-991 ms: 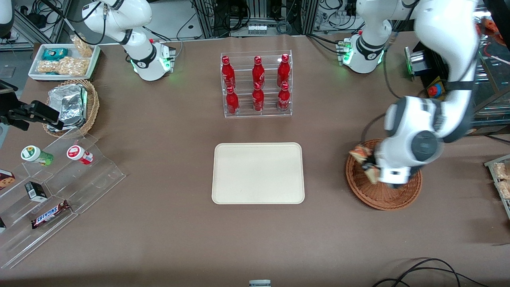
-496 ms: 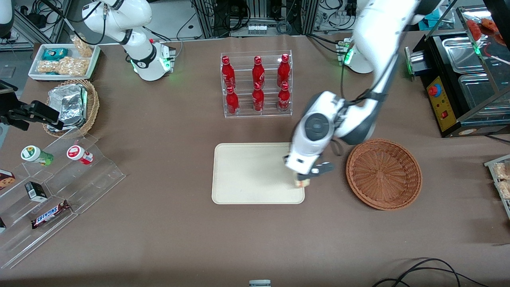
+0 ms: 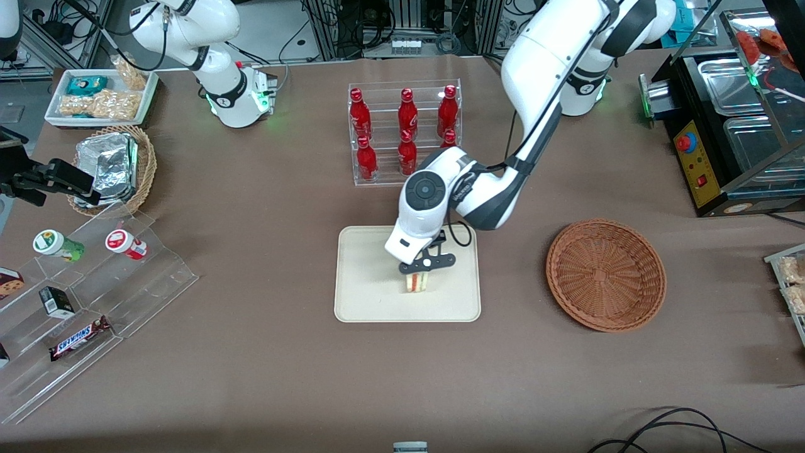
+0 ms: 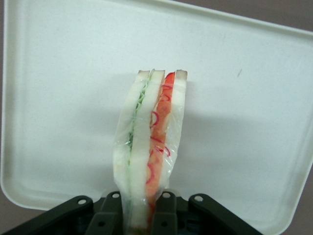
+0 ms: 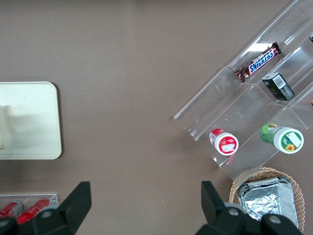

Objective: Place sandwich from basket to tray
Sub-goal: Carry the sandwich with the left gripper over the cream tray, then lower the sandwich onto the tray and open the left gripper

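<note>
The sandwich [image 3: 417, 282] [image 4: 149, 142], a clear-wrapped wedge of pale bread with green and red layers, is pinched between the fingers of my left gripper [image 3: 419, 272] [image 4: 140, 215], which is shut on it. It hangs over the cream tray [image 3: 368, 277] [image 4: 234, 122], about over its middle; whether it touches the tray I cannot tell. The reddish-brown wicker basket [image 3: 605, 274] sits beside the tray toward the working arm's end and holds nothing.
A clear rack of red bottles [image 3: 404, 134] stands farther from the camera than the tray, close to the arm's elbow. A tan basket with foil packs [image 3: 113, 167], a white snack tray [image 3: 100, 95] and a clear stepped display [image 3: 82, 302] lie toward the parked arm's end.
My left gripper carried the sandwich out of the basket, past the tray's edge, and now holds it over the tray's middle. The basket is left bare.
</note>
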Available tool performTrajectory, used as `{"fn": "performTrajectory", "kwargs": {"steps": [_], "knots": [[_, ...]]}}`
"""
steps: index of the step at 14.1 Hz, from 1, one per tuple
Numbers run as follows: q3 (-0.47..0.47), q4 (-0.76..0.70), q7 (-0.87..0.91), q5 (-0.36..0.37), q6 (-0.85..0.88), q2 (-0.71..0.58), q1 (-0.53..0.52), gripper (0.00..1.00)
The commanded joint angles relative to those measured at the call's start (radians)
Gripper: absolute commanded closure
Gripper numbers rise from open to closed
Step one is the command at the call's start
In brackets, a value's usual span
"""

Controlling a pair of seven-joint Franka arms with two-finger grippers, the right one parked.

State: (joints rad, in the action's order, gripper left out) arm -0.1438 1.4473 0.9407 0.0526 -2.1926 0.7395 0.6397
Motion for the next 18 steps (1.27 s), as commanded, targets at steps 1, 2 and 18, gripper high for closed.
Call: {"fn": "performTrajectory", "kwargs": {"steps": [1, 2, 18], "knots": [[0.012, -0.033, -0.007, 0.032, -0.003, 0.029, 0.024, 1.0], [0.013, -0.033, -0.013, 0.032, -0.004, 0.037, 0.028, 1.0], [0.021, -0.005, -0.106, 0.039, 0.408, -0.302, -0.104, 0.0]]}}
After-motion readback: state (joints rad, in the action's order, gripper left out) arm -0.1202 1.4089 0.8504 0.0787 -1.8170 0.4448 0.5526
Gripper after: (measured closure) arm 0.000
